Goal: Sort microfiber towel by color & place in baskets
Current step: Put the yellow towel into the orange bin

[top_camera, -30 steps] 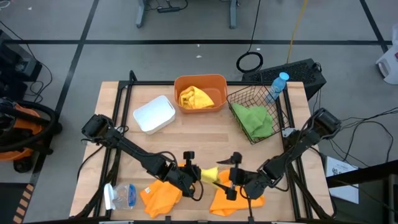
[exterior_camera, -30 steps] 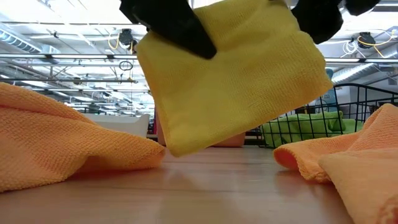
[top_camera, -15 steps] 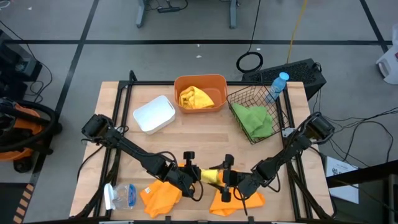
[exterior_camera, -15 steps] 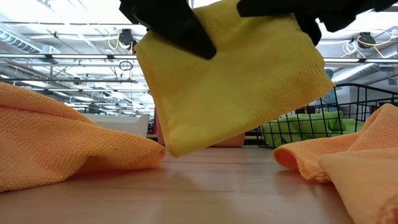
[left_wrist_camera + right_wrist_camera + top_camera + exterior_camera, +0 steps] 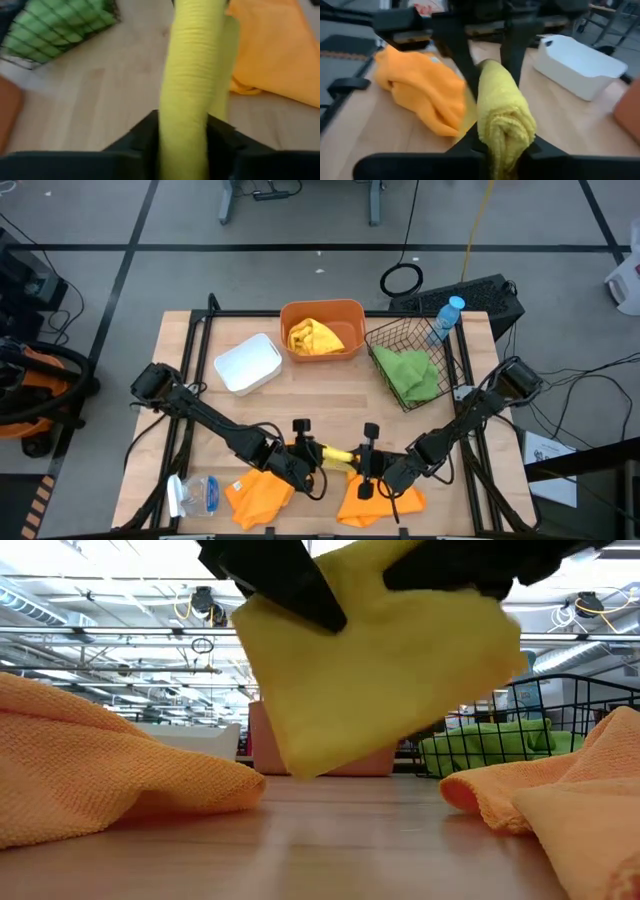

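Your yellow towel (image 5: 338, 457) hangs above the counter (image 5: 330, 385) between both pincers: right pincer (image 5: 362, 463) clamped on it, left pincer (image 5: 312, 457) around its other end. Orange tub (image 5: 322, 330) lies at twelve o'clock.

From the low view I see only dark shapes at the top; both tools are cut off there, and the yellow towel (image 5: 385, 655) is smeared with blur. The left tool (image 5: 182, 131) and right tool (image 5: 502, 146) each have their fingertips buried behind that towel's fold in their own wrist views. From above, the orange towel at the counter's near edge (image 5: 258, 498) lies partly under the left arm, and the second orange towel (image 5: 375, 506) partly under the right arm. The clear bottle (image 5: 196, 495) at the near-left corner is too small to read.
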Available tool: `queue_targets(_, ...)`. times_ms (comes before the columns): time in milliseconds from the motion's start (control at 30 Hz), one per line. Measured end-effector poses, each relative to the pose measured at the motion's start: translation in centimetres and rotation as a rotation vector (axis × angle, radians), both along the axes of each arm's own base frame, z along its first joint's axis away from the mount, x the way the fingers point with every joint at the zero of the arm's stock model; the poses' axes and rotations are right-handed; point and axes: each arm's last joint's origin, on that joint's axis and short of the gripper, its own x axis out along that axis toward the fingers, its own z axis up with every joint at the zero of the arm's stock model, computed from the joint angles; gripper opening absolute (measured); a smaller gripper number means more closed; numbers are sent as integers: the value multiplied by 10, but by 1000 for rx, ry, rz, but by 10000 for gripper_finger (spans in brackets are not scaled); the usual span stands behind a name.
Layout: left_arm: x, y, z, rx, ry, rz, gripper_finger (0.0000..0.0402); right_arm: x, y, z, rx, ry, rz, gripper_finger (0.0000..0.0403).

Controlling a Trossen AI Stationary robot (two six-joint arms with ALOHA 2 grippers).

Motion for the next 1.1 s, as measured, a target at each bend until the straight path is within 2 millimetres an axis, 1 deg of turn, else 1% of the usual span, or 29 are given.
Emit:
queue_targets(100, -5, 3, 12, 40, -36, 45, 196, -4, -16, 15, -37, 39, -25, 21)
queue_targets(200, -15, 7, 24, 116, -53, 102, 258, -11, -36, 33, -87, 79, -47, 7)
queue_targets(267, -22, 11, 31, 177, -64, 156, 290, -15, -51, 46, -124, 93, -68, 6)
queue_targets(333, -29, 15, 35, 250, -75, 232, 310, -21, -69, 61, -163, 100, -93, 9)
queue_targets(467, -42, 26, 38, 384, -118, 420, 319, -31, -107, 91, -220, 75, -127, 9)
queue_targets(567, -44, 37, 36, 421, -142, 516, 319, -36, -137, 109, -267, 44, -149, 8)
queue_targets(667, -42, 49, 26, 437, -124, 545, 319, -40, -172, 122, -304, 25, -215, 8)
queue_targets(733, -42, 57, 19, 465, -93, 548, 319, -40, -197, 128, -278, -18, -221, 8)
queue_targets(800, -40, 62, 15, 445, -71, 546, 319, -40, -223, 133, -227, -81, -195, 7)
queue_targets(867, -37, 65, 11, 418, -52, 525, 319, -41, -248, 136, -160, -142, -168, 7)
queue_targets(933, -34, 63, 9, 385, -47, 479, 319, -40, -273, 135, -81, -202, -159, 7)
queue_targets(1000, -28, 59, 10, 344, -48, 405, 319, -40, -296, 129, 4, -224, -157, 7)
queue_targets(1100, -21, 50, 15, 282, -76, 285, 319, -32, -323, 117, 117, -271, -147, 7)
